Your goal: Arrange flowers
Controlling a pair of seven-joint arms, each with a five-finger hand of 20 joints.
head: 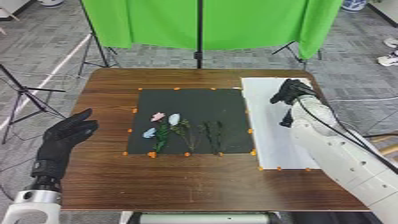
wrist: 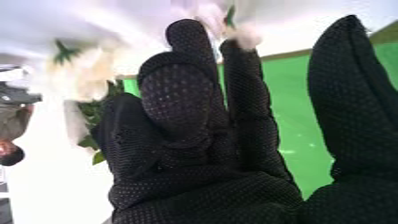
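On the black mat (head: 200, 107) in the head view lie a pink flower (head: 158, 117), a white flower (head: 174, 119) and a light blue flower (head: 149, 133), with green stems (head: 214, 136) beside them. My left hand (head: 67, 134) is open to the left of the mat. My right hand (head: 291, 92) is over the upper part of the white sheet, apart from these flowers. In the right wrist view, the right hand (wrist: 209, 185) has partly curled fingers. Blurred pale flowers (wrist: 89, 72) with green leaves appear beyond it, and I cannot tell whether they touch it.
The white sheet (head: 277, 145) lies along the right side of the brown table (head: 102, 175), beside the mat. Orange tape pieces mark the edges of both. A green cloth (head: 160, 22) hangs on stands behind the table.
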